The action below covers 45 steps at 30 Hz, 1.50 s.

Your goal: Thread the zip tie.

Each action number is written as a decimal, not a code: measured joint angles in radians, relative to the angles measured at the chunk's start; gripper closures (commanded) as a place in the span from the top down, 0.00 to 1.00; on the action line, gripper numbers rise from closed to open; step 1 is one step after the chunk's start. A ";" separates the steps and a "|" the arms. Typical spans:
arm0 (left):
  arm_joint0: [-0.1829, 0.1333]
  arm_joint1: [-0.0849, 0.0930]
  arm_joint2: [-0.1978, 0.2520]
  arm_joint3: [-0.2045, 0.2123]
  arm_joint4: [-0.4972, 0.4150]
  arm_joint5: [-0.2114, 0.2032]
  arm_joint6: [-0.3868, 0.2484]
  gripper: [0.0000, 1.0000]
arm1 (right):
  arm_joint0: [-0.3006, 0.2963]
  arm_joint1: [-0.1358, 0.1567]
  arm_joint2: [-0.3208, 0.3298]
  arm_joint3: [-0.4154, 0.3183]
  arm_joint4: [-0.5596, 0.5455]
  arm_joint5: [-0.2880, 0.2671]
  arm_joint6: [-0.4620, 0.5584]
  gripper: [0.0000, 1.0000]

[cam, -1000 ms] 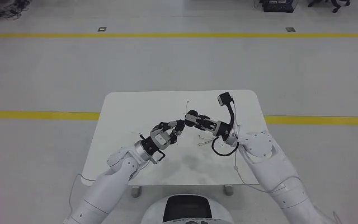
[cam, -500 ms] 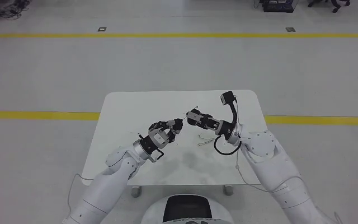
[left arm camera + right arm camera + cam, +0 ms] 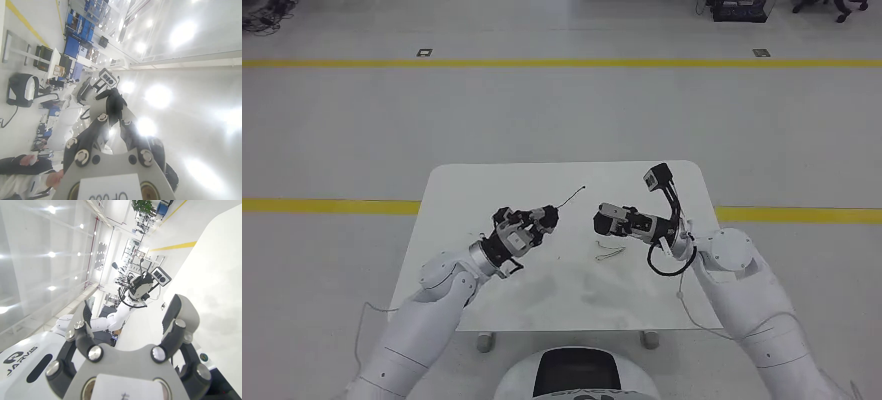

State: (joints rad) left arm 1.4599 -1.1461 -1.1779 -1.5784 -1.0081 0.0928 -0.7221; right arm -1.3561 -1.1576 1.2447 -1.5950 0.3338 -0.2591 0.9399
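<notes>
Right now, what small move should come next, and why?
Probably bring the open right gripper toward the free end of the zip tie, which the left gripper holds pinched and pointing out over the table; a clear gap separates the two grippers.

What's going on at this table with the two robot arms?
The robot is working on threading a zip tie. Its left gripper is shut on a thin black plastic zip tie, held above the white table with the free end pointing away from the robot. The right gripper is open and empty, facing it across a gap. A pale thin strand lies on the table near the right gripper.
</notes>
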 measured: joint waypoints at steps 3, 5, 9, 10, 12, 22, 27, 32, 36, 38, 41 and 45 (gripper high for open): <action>0.000 0.000 0.000 0.000 0.000 0.000 0.002 0.00 | 0.000 0.000 0.000 0.000 0.000 0.000 0.000 1.00; 0.000 0.000 0.000 0.000 0.000 0.000 0.002 0.00 | 0.000 0.000 0.000 0.000 0.000 0.000 0.000 1.00; -0.005 0.005 0.005 -0.001 0.079 -0.027 0.011 0.00 | -0.001 0.000 -0.001 0.002 0.002 0.003 -0.003 1.00; -0.006 0.008 -0.001 0.007 0.113 -0.038 -0.014 0.00 | -0.002 0.000 -0.001 0.011 0.014 0.015 0.000 1.00; -0.007 0.015 -0.017 0.024 0.164 -0.069 -0.062 0.00 | 0.005 0.003 0.007 0.036 0.049 0.036 0.034 1.00; -0.024 0.040 -0.063 0.127 0.362 -0.251 -0.221 0.00 | 0.098 0.014 0.032 0.286 0.292 0.097 0.389 1.00; -0.030 0.040 -0.055 0.134 0.404 -0.299 -0.206 0.00 | 0.121 0.014 0.006 0.332 0.302 0.109 0.454 1.00; -0.030 0.040 -0.055 0.133 0.402 -0.297 -0.206 0.00 | 0.120 0.014 0.007 0.331 0.302 0.108 0.450 1.00; -0.033 0.044 -0.047 0.123 0.491 -0.328 -0.154 0.00 | 0.117 0.014 -0.001 0.322 0.289 0.101 0.444 1.00; -0.035 0.047 -0.048 0.129 0.552 -0.360 -0.162 0.00 | 0.115 0.018 -0.032 0.313 0.280 0.081 0.449 1.00; -0.040 0.054 -0.051 0.143 0.620 -0.423 -0.190 0.00 | 0.136 0.033 -0.085 0.343 0.268 0.052 0.450 1.00; -0.048 0.059 -0.064 0.133 0.649 -0.434 -0.245 0.00 | 0.172 0.058 -0.161 0.380 0.262 -0.003 0.450 1.00</action>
State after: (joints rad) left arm 1.4117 -1.0866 -1.2424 -1.4452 -0.3587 -0.3409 -0.9668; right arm -1.1837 -1.1001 1.0832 -1.2154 0.5957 -0.2622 1.3900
